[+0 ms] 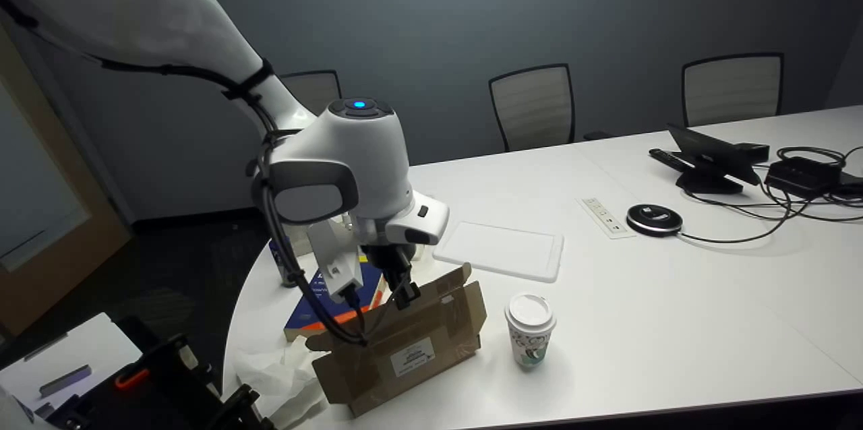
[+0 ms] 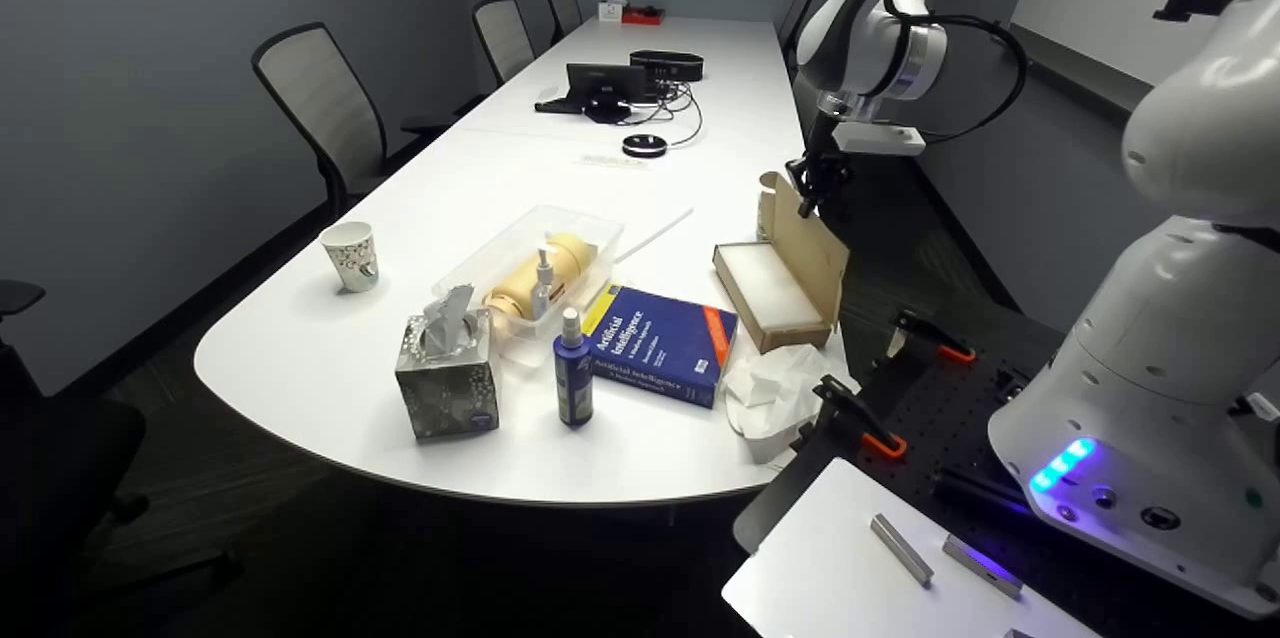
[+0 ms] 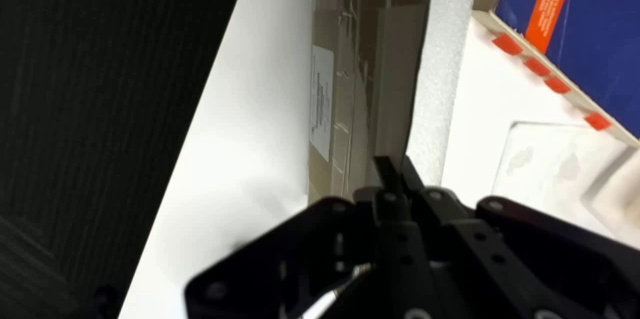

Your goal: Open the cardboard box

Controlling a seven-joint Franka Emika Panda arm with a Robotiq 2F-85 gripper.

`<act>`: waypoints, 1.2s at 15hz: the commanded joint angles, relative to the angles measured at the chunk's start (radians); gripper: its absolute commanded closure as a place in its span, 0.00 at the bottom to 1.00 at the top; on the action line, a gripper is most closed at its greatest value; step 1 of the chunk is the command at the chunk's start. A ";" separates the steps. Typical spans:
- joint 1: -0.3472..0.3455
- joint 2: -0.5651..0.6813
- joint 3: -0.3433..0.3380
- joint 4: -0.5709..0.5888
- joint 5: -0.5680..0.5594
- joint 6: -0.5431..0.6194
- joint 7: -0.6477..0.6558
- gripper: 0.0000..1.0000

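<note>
The brown cardboard box [image 1: 445,342] with a white label on its lid stands near the table's edge. It also shows in an exterior view [image 2: 808,253], where its lid stands upright and white foam [image 2: 768,283] fills the base. In the wrist view the raised lid [image 3: 397,74] is seen nearly edge-on, with the foam [image 3: 442,59] beside it. My gripper [image 3: 398,164] is closed with the lid's upper edge between its fingertips. The gripper also shows above the lid in both exterior views [image 1: 406,296] [image 2: 808,206]. The fingertips are dark and partly hard to make out.
A dark blue book [image 2: 660,338] lies beside the box, with crumpled tissue [image 2: 785,393] by the box's end. A lidded paper cup [image 1: 530,332] stands close to the box. A spray bottle [image 2: 573,373], tissue box [image 2: 450,388] and clear plastic bin [image 2: 480,263] stand farther off.
</note>
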 commanded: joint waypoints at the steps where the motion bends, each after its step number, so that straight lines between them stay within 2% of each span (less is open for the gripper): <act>1: 0.208 0.003 -0.170 0.053 -0.219 -0.120 0.217 0.84; 2: 0.250 0.011 -0.197 0.078 -0.268 -0.157 0.268 0.70; 5: 0.318 0.010 -0.216 0.133 -0.318 -0.237 0.339 0.49; 11: 0.366 -0.046 -0.191 0.198 -0.295 -0.296 0.357 0.03; 12: 0.369 -0.067 -0.183 0.199 -0.285 -0.299 0.349 0.00; 18: 0.392 -0.187 -0.148 0.194 -0.274 -0.311 0.345 0.00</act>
